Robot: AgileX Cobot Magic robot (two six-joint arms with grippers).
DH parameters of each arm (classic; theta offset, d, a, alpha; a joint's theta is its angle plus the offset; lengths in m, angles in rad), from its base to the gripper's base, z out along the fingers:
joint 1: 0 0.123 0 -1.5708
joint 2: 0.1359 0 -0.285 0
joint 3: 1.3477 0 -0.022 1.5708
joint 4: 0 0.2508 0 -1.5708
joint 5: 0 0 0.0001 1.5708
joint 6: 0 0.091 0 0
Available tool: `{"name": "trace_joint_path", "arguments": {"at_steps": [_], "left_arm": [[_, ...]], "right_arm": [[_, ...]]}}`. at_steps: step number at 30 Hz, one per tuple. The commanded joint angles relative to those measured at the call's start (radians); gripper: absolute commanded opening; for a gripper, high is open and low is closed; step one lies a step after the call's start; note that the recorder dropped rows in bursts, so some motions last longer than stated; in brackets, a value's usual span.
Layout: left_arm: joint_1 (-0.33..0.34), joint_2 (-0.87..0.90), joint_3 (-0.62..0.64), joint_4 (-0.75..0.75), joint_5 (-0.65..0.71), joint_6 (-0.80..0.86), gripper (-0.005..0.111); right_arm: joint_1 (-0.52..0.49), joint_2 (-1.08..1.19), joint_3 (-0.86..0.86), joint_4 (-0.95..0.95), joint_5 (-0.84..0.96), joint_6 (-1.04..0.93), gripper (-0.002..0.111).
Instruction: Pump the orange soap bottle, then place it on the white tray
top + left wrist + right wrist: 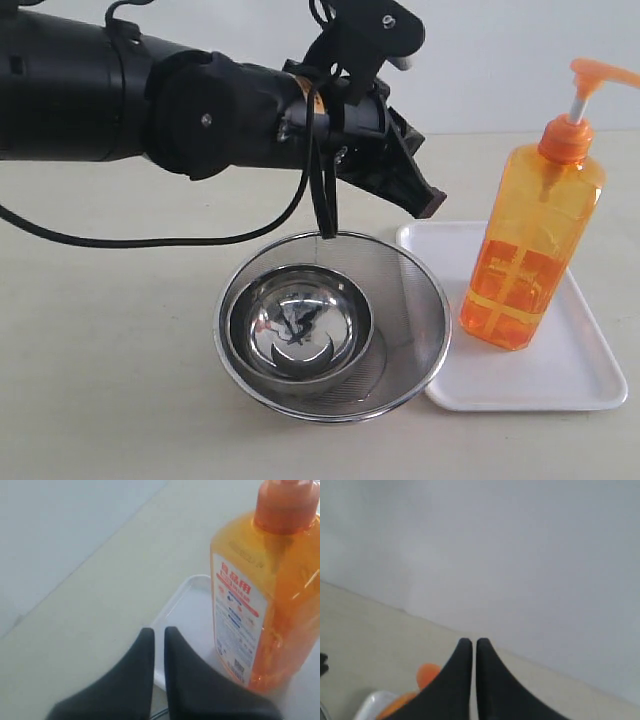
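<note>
As it stands upright on white tray, orange soap bottle translucent, flat-sided; left pincer, right pincer closed.

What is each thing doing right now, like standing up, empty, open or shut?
Bottle: upright on the tray, pump up.
Tray: flat, holding the bottle.
Strainer: upright, bowl inside it.
Bowl: empty.
Left jaws: shut, empty.
Right jaws: shut, empty.

The right gripper, jaws together and empty, hangs above what seems the orange soap bottle.
</note>
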Motion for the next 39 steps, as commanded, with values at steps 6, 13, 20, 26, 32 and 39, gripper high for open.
{"name": "trace_joint_path", "arguments": {"at_steps": [6, 13, 20, 26, 32, 39], "left_arm": [[0.009, -0.01, 0.004, -0.01, -0.034, 0.006, 0.005], [0.009, -0.01, 0.004, -0.01, -0.075, 0.006, 0.005], [0.009, -0.01, 0.004, -0.01, -0.113, 0.006, 0.005], [0.009, -0.01, 0.005, -0.01, -0.195, 0.006, 0.005], [0.009, -0.01, 0.005, -0.01, -0.206, 0.006, 0.005], [0.009, -0.01, 0.005, -0.01, -0.197, 0.006, 0.005]], "right_arm": [[-0.001, 0.0, -0.052, -0.635, 0.098, 0.066, 0.0], [-0.001, 0.0, -0.232, -0.635, 0.253, -0.589, 0.0], [-0.001, 0.0, -0.258, -0.635, 0.174, -1.218, 0.0], [-0.001, 0.0, -0.494, -0.635, 0.345, -0.394, 0.0], [0.007, 0.0, -0.759, -0.635, 0.453, -0.177, 0.0], [0.224, -0.023, -0.964, -0.393, 0.453, -0.488, 0.0]]}}
